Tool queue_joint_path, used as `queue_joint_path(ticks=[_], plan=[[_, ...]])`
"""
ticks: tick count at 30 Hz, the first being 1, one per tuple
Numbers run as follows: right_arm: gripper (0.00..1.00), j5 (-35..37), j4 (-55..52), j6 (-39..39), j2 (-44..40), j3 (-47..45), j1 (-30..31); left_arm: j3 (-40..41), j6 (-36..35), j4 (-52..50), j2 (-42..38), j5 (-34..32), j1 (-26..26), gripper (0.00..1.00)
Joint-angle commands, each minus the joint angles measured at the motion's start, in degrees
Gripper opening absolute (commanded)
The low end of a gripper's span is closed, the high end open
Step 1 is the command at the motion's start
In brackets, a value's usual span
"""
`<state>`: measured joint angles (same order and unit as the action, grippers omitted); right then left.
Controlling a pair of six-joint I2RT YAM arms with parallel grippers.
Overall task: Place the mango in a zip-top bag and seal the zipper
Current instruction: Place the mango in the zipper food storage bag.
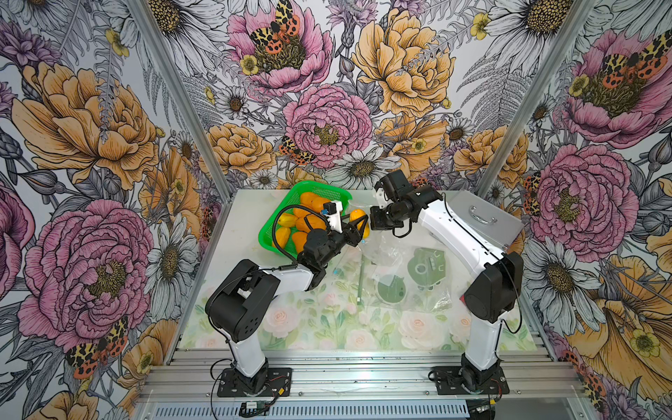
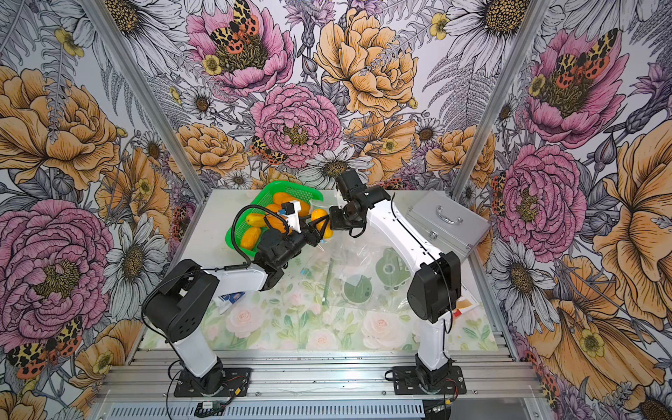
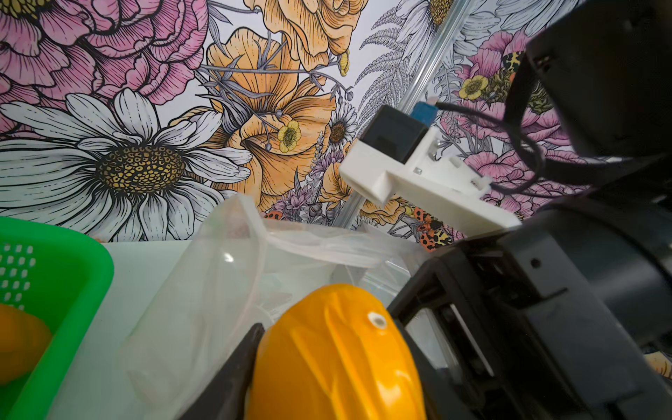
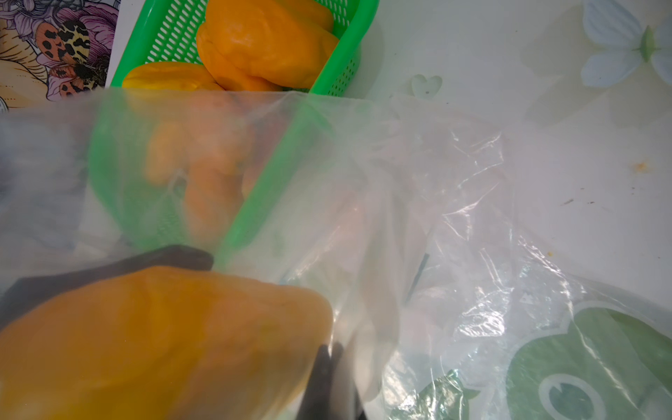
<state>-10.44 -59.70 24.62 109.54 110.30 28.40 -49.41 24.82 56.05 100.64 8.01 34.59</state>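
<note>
We are aiming deep inside clear zip-top bag (image 1: 392, 251): left claw (image 1: 361, 224) gripping yellow-orange plastic mango (image 3: 338, 356) at bag mouth, right claw (image 1: 372, 219) pinching rim.

Mango (image 3: 338, 363) cut off at the left wrist view's edge; basket (image 4: 349, 51) blurred behind bag (image 4: 436, 174) film.

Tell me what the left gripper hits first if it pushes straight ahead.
Probably the clear bag, its mouth held up by the right gripper just beyond the mango; depth is unclear.
</note>
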Motion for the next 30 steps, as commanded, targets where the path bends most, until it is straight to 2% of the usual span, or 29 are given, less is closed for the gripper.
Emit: queue_joint_path(ticks=[1, 3, 5, 12, 19, 25, 30], plan=[[0.00, 2.4, 1.3, 1.1, -3.1, -1.0, -0.5, -0.6, -2.1, -2.5, -0.1, -0.7, 0.6, 0.71], [0.00, 2.7, 1.8, 1.4, -3.2, -1.3, -0.5, -0.3, -2.4, -3.1, -0.8, -1.0, 0.8, 0.86], [0.00, 2.6, 2.1, 1.7, -2.9, -1.3, -0.6, -0.1, -2.7, -3.9, -1.7, -1.0, 0.8, 0.98], [0.00, 3.9, 2.9, 2.3, -2.7, -2.2, -0.8, -0.9, -3.8, -9.9, -6.9, -2.5, 0.8, 0.99], [0.00, 4.3, 3.8, 2.7, -2.9, -3.3, -1.1, -1.0, -4.3, -19.7, -15.4, -6.8, 0.9, 0.99], [0.00, 4.5, 4.4, 2.8, -3.1, -3.8, -1.1, -1.8, -4.5, -33.5, -23.0, -14.3, 0.2, 0.99], [0.00, 4.7, 4.8, 2.9, -3.5, -4.8, -1.1, -4.1, -1.1, -45.7, -26.5, -17.2, -3.7, 0.99]])
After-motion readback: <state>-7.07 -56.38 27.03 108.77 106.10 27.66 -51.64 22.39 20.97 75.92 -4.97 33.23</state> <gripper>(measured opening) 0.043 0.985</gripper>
